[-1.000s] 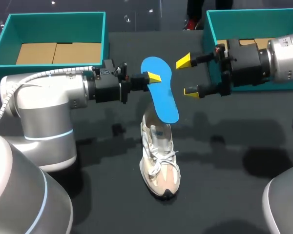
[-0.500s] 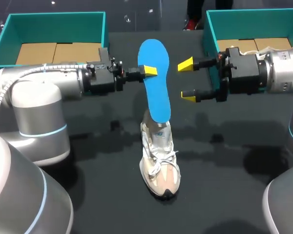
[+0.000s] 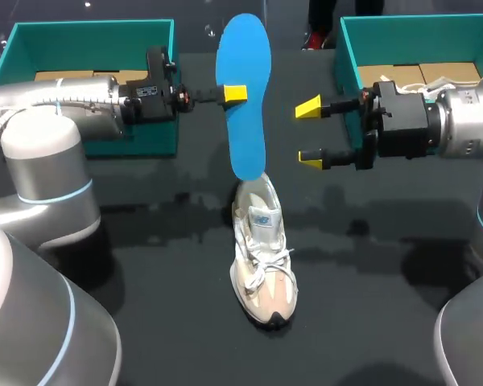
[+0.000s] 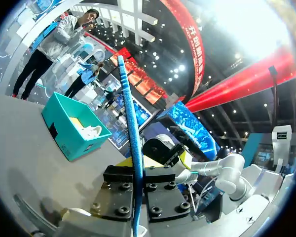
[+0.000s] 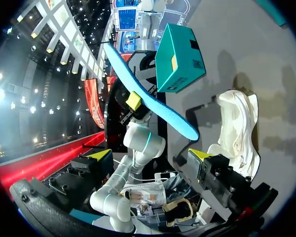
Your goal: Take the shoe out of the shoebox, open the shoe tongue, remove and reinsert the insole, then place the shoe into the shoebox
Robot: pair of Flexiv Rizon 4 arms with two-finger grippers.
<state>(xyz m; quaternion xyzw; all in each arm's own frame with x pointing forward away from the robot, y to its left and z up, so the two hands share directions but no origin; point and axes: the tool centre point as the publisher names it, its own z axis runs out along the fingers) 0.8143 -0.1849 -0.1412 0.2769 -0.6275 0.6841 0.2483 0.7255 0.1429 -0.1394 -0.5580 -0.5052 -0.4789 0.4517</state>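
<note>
Insole [image 3: 245, 137], one, hangs clamped in left gripper [image 3: 234, 93] above one shoe [image 3: 262, 257] on table [image 3: 145, 281]; right gripper [image 3: 309, 134] gapes; two shoeboxes [image 3: 88, 28] [image 3: 346, 60].

A black, matte desk [image 3: 169, 305] spans the scene from left to right and near to far; soft, blurred shadows (several overlapping, none sharp) lie across its middle and right side.

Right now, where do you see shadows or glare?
Head view: soft shadows lie on the table beside the shoe. Left wrist view: white glare washes out the background beyond the insole. Right wrist view: the box and shoe cast grey shadows.
</note>
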